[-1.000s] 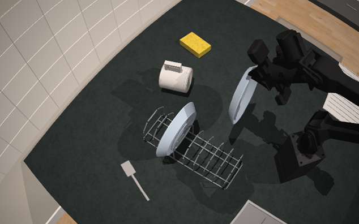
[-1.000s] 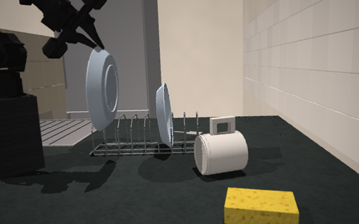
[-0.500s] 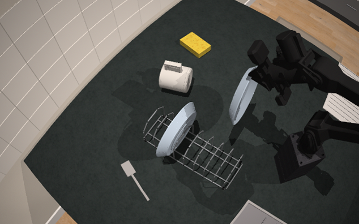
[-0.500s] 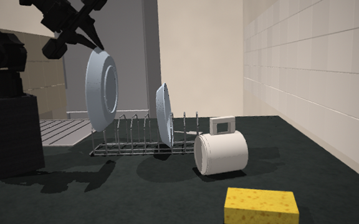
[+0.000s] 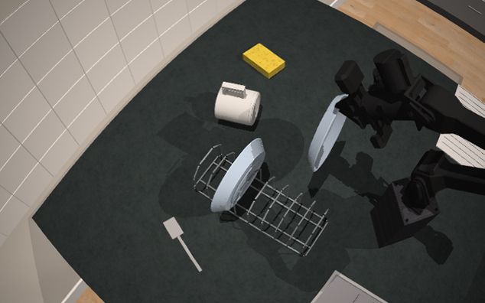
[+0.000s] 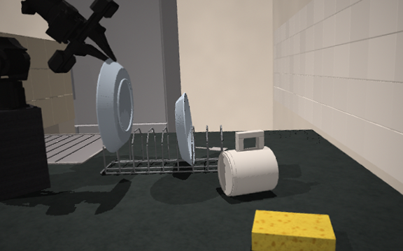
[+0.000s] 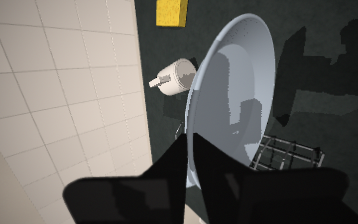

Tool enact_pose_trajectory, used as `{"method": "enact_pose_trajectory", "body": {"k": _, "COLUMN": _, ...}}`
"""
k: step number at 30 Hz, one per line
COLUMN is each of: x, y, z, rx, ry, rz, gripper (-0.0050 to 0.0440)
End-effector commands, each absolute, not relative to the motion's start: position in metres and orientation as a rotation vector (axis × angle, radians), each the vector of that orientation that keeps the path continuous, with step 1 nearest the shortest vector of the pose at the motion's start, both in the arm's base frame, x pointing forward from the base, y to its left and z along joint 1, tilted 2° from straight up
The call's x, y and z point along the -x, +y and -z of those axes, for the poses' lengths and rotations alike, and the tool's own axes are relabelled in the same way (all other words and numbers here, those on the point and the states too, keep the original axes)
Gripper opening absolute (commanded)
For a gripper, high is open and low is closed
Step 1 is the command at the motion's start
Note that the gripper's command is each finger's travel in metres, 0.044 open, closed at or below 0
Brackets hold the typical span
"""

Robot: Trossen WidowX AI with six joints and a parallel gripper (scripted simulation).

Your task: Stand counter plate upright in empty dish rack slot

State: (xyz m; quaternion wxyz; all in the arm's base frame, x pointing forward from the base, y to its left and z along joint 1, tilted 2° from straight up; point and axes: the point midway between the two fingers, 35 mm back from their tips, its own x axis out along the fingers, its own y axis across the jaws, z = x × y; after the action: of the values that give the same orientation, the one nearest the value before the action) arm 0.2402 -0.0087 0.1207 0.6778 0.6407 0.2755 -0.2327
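Observation:
My gripper (image 5: 342,102) is shut on the rim of a pale blue plate (image 5: 326,133) and holds it edge-up in the air, clear of the counter. In the exterior view the gripper (image 6: 110,58) pinches the top rim of the held plate (image 6: 115,104), which hangs beside the wire dish rack (image 6: 162,155), not yet above it. In the wrist view the fingers clamp the plate's rim (image 7: 232,95). A second pale blue plate (image 5: 239,174) stands in a slot of the rack (image 5: 260,202); it also shows in the exterior view (image 6: 184,129).
A white mug (image 5: 237,104) lies on its side behind the rack. A yellow sponge (image 5: 264,60) lies farther back. A grey spatula (image 5: 180,242) lies in front of the rack. My arm's black base (image 5: 402,211) stands to the right.

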Motion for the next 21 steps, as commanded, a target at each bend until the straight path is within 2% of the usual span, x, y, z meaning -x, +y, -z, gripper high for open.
{"method": "enact_pose_trajectory", "body": {"k": 1, "x": -0.244, "y": -0.004, "z": -0.124, "rx": -1.445, "ry": 0.612, "rz": 0.515, "gripper": 0.0}}
{"method": "enact_pose_trajectory", "body": {"k": 21, "x": -0.251, "y": 0.029, "z": -0.124, "rx": -1.45, "ry": 0.656, "rz": 0.556, "gripper": 0.0}}
